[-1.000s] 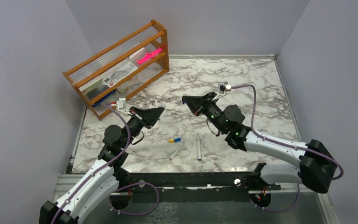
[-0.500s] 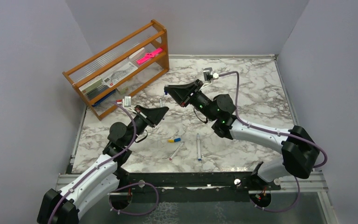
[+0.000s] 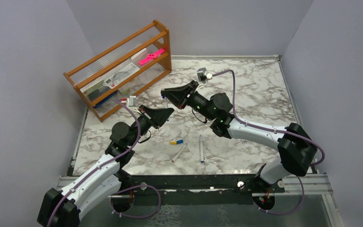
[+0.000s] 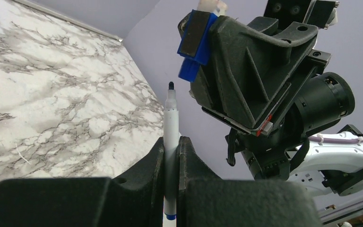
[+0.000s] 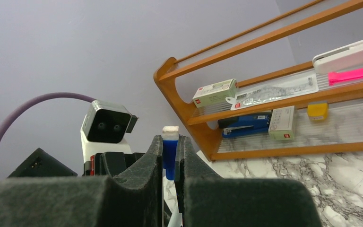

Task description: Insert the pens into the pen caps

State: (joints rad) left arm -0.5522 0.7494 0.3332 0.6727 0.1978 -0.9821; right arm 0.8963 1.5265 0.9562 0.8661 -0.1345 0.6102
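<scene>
My left gripper (image 3: pixel 168 112) (image 4: pixel 171 142) is shut on a white pen (image 4: pixel 171 124) with a blue end, its dark tip pointing up. My right gripper (image 3: pixel 165 93) (image 5: pixel 169 147) is shut on a blue pen cap (image 5: pixel 169 156) with a white end. In the left wrist view the cap (image 4: pixel 193 46) hangs just above and right of the pen's tip, a small gap apart. Two more white pens lie on the table: one with a blue end (image 3: pixel 201 148), one with a red tip (image 3: pixel 178 153). A yellow cap and a blue cap (image 3: pixel 176 141) lie together beside them.
A wooden rack (image 3: pixel 123 66) stands at the back left, holding boxes, a blue stapler (image 5: pixel 246 120) and a flat pink object (image 3: pixel 151 56). The marble table (image 3: pixel 260 94) is walled on three sides. A black rail (image 3: pixel 194 182) runs along the near edge.
My right arm has swung left with the blue cap, closing on the left gripper. My left gripper has crept to the right with the pen.
</scene>
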